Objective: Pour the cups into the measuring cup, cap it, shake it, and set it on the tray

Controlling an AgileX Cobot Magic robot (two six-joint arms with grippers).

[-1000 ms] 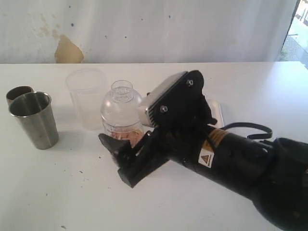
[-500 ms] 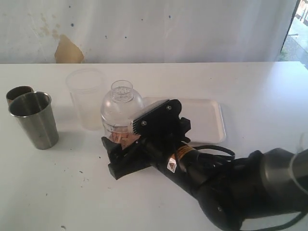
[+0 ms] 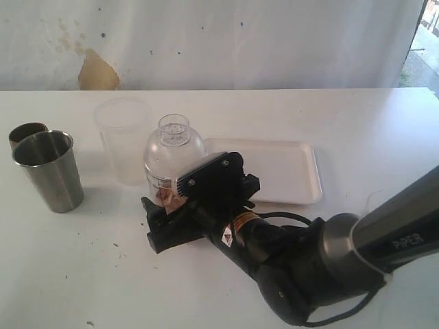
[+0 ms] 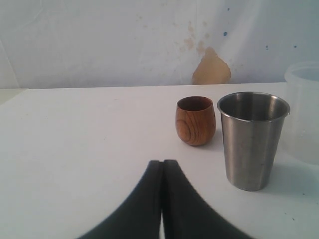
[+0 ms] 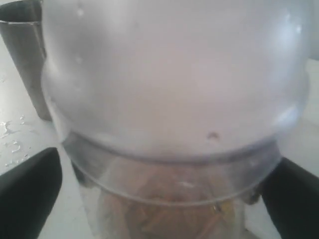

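Note:
The measuring cup stands upright in mid-table with a clear domed cap on it and brownish pieces inside. It fills the right wrist view. My right gripper is open low at the cup's base. Its two black fingers stand either side of the cup, a little apart from its wall. One steel cup stands at the left, also seen in the left wrist view. My left gripper is shut and empty, short of that cup. The white tray lies right of the measuring cup.
A frosted plastic cup stands just behind and left of the measuring cup. A small round wooden cup sits behind the steel cup. The right arm stretches across the front right of the table.
The right arm has dropped low towards the table, and its open gripper has closed in on the measuring cup's base. The cups, the tray and the measuring cup have not moved.

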